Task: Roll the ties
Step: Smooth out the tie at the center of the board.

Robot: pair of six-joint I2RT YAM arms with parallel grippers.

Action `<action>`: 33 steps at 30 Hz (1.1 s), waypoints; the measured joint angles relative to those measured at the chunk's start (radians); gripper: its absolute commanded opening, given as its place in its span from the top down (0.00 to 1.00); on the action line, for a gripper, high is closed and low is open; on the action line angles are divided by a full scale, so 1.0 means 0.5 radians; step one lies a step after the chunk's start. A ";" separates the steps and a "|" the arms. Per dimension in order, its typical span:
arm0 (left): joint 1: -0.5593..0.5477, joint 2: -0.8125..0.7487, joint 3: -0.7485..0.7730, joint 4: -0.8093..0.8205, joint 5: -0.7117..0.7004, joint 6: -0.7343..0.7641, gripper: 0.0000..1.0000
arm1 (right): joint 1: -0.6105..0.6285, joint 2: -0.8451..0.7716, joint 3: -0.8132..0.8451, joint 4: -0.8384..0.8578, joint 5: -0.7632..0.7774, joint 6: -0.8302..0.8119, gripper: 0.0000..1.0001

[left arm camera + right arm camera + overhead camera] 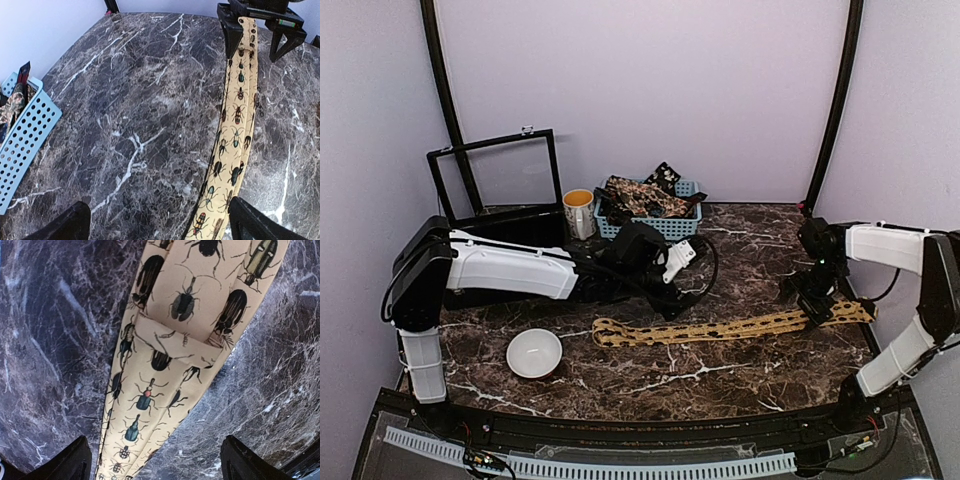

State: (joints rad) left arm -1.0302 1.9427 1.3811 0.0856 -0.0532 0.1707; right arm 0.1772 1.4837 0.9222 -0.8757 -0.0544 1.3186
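Observation:
A mustard-tan tie printed with beetles lies flat as a long strip across the marble table. My left gripper is open and empty, just behind the tie's left part. In the left wrist view the tie runs past the right finger. My right gripper is open, low over the tie's wide right part. In the right wrist view the tie, with its back loop showing, lies between the fingers. Dark ties with pale prints are piled in the basket.
A pale blue plastic basket stands at the back centre; it also shows in the left wrist view. A white mug stands to its left. A white bowl sits front left. A black frame leans at the back left.

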 measured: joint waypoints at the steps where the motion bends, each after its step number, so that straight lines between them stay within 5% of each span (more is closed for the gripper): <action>1: 0.000 0.000 -0.025 -0.001 -0.007 0.000 0.01 | 0.000 0.011 0.000 0.002 0.014 0.013 0.11; 11: 0.035 -0.050 -0.175 -0.009 -0.029 -0.037 0.01 | 0.000 0.161 -0.073 0.134 0.066 0.061 0.13; 18: 0.063 -0.127 -0.217 -0.009 -0.023 -0.052 0.02 | -0.004 0.218 -0.095 0.157 0.098 0.098 0.36; 33: 0.065 -0.156 -0.281 -0.015 -0.016 -0.109 0.03 | -0.209 0.114 -0.181 0.240 0.044 0.018 0.29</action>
State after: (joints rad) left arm -0.9977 1.8648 1.2407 0.0780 -0.0612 0.1162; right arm 0.0727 1.5410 0.8318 -0.7555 -0.0322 1.3273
